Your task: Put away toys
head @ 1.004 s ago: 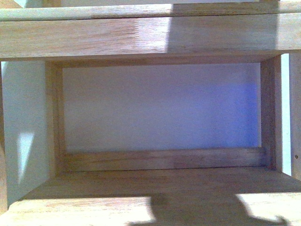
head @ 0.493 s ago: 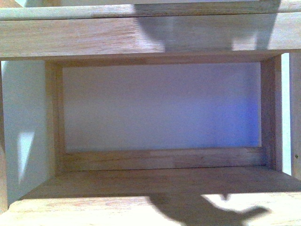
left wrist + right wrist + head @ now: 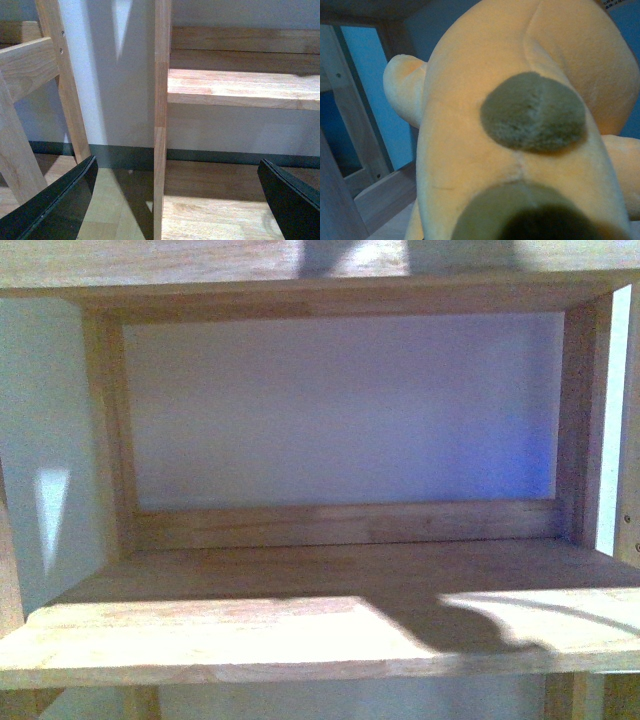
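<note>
One soft, likely light orange-yellow plush animal point(image 3: 470, 150) is filling my right wrist view, near the shelf upright point(image 3: 357, 130); its rounded body is inviting a hold. My right pincer's state I cannot tell; my left pincer point(image 3: 176, 167) is hanging spread.

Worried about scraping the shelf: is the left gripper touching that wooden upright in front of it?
Apart. The left wrist view shows the left gripper open, both fingers well clear of the upright, a gap on each side.

The left tool point(image 3: 176, 164) has glossy black, wedge-shaped fingers point(image 3: 55, 210).
</note>
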`<state>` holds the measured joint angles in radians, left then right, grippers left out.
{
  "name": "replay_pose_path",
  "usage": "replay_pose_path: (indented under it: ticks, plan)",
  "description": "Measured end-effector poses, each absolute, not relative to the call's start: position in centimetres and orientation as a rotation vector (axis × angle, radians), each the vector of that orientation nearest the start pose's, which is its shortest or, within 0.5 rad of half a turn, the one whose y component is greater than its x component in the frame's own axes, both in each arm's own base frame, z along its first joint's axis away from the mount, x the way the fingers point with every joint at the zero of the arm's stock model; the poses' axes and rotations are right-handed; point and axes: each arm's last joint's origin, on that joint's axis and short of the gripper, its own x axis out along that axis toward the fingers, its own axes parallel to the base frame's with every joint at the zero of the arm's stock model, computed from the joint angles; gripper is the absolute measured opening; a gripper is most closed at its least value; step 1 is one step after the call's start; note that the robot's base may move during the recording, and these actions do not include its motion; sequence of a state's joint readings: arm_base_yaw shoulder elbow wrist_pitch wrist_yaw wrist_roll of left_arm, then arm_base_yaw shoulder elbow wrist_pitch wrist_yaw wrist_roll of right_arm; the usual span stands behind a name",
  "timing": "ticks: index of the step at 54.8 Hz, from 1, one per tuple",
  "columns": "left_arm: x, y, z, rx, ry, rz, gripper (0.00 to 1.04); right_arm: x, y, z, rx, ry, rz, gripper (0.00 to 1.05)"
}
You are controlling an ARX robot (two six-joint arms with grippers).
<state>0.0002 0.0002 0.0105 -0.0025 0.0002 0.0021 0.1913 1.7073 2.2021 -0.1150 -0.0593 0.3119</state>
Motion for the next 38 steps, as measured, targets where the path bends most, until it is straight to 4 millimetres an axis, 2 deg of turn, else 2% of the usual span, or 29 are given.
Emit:
replay_pose_path:
  ticks: [11,23,38]
  plan:
    - [9.7,0.0,16.7,0.002,-0.008,0.000,0.99,35.0,7.9,56.4,0.329,-0.305,0.311,0.18]
    - [9.7,0.0,16.7,0.002,-0.008,0.000,0.99,37.8,10.6,55.0,0.330,-0.241,0.371,0.18]
    - [9.7,0.0,16.7,0.002,-0.008,0.000,0.99,39.0,13.7,53.4,0.385,-0.177,0.542,0.18]
